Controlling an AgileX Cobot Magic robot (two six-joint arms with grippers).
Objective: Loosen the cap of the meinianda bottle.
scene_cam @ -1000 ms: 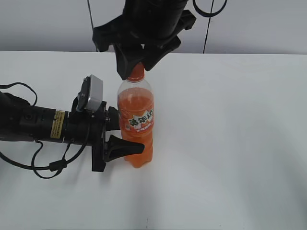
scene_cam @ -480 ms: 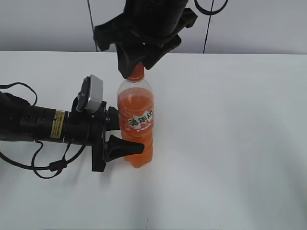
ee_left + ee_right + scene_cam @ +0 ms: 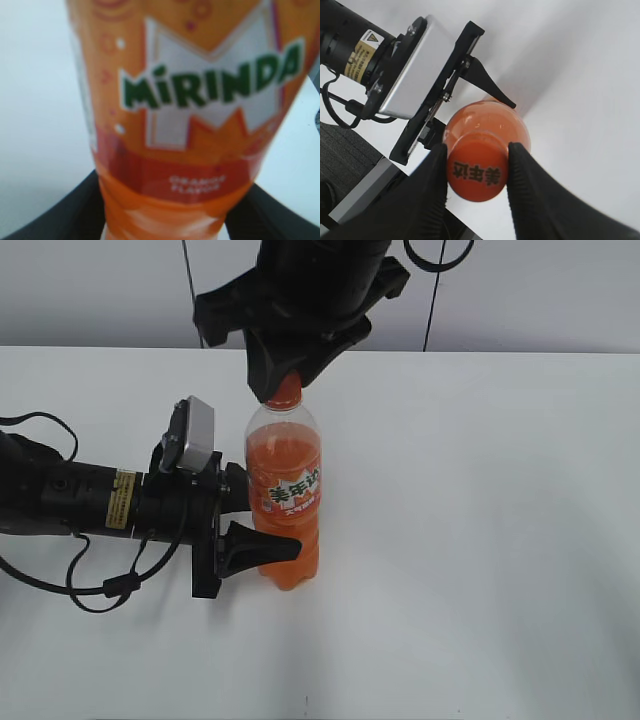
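Seen only from the right wrist: right pincer [image 3: 476, 165] pinching the cap [image 3: 477, 172]; beneath it, left pincer [image 3: 240, 520] clamping the meinianda bottle [image 3: 284, 502].

Meinianda bottle [image 3: 284, 498] stands upright on white table [image 3: 480, 520], left of frame centre, label facing the camera. Left gripper [image 3: 262, 525] enters from the left edge, lying level; its jaws clasp the bottle's lower half, front finger across the base. Right gripper [image 3: 284, 380] comes down from the top edge, jaws covering the cap [image 3: 286, 392].
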